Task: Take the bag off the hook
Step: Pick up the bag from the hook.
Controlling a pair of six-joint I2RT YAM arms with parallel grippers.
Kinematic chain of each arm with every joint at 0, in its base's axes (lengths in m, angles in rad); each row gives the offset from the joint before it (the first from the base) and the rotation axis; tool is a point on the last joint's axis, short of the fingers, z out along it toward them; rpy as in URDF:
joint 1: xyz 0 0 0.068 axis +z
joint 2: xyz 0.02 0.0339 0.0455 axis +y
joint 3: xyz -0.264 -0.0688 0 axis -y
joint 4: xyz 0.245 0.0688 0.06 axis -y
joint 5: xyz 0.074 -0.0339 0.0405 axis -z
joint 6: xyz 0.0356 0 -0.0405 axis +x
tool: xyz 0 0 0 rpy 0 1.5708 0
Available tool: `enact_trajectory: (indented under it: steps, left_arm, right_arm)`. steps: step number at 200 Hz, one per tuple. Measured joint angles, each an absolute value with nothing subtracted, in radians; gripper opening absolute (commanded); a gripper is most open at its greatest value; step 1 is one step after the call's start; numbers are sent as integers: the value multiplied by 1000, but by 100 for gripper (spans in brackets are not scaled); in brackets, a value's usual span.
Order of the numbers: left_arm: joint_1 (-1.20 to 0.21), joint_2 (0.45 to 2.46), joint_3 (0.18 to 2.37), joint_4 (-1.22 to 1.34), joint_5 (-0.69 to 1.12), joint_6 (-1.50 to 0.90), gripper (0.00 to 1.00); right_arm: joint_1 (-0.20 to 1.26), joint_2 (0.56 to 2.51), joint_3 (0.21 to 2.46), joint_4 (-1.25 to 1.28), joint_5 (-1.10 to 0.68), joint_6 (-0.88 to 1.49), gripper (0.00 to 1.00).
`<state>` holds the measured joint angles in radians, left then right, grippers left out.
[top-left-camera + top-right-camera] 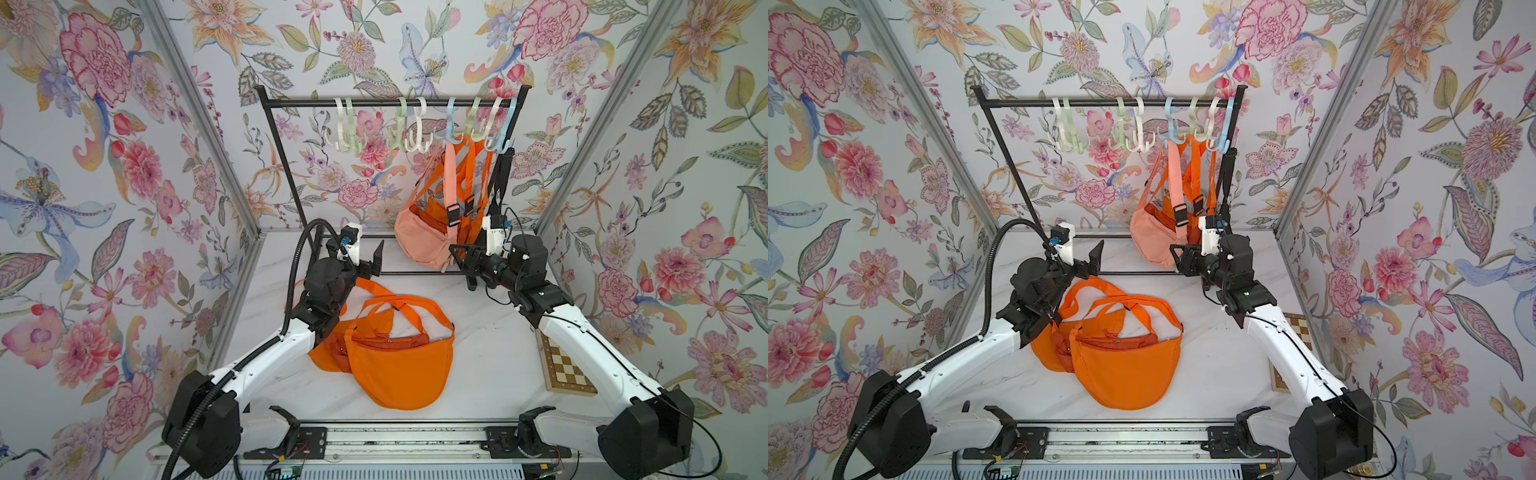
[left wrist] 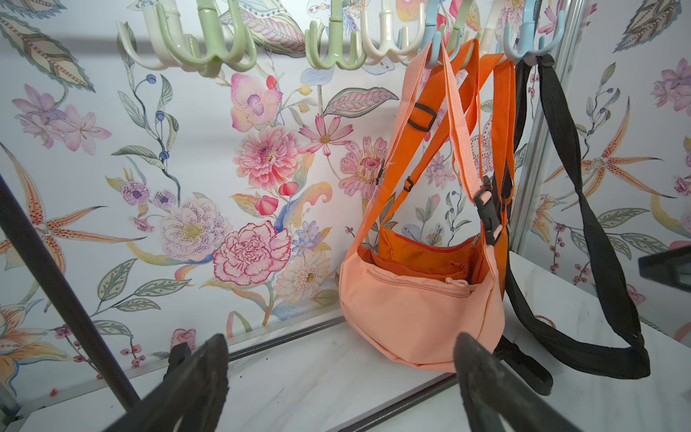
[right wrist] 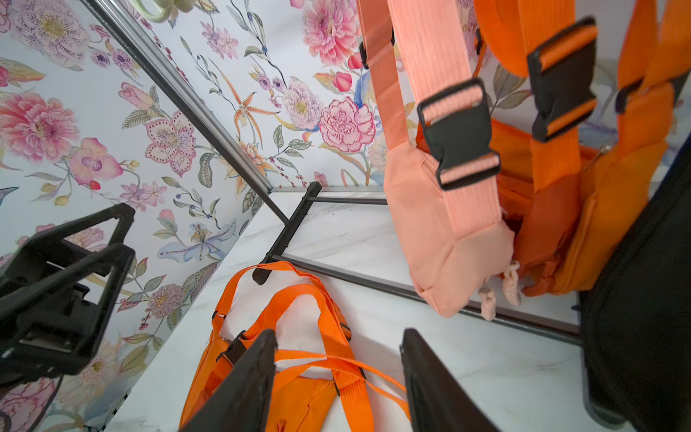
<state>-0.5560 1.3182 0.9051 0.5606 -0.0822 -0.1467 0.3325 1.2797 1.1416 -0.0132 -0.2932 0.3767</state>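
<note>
Left wrist view: the peach bag (image 2: 418, 310) hangs by its strap from a blue hook (image 2: 433, 39) on the rack (image 1: 299, 102), an orange bag (image 2: 422, 254) behind it. The left gripper (image 2: 340, 346) faces it, jaws wide apart, empty. The right gripper (image 3: 338, 334) is beside it, jaws apart, empty. Two loose bags (image 1: 399, 365) lie on the table (image 1: 490, 357).

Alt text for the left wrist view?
A peach sling bag hangs by its strap from a blue hook, orange bags behind it and a black strap beside it. The left gripper stands open and empty in the foreground.
</note>
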Motion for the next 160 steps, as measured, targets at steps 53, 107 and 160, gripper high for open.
enact_trajectory:
  steps: [53,107,160]
  left_arm:
    - [-556,1368,831,666,-82,-207,99]
    - [-556,1369,752,698,-86,-221,99]
    - [-556,1351,722,723,-86,-216,99]
  right_arm:
    - [389,1514,1517,-125,-105,284,75]
    - [399,1829,1880,-243,21,186,76]
    - [400,2036,2139,-356,152,127,68]
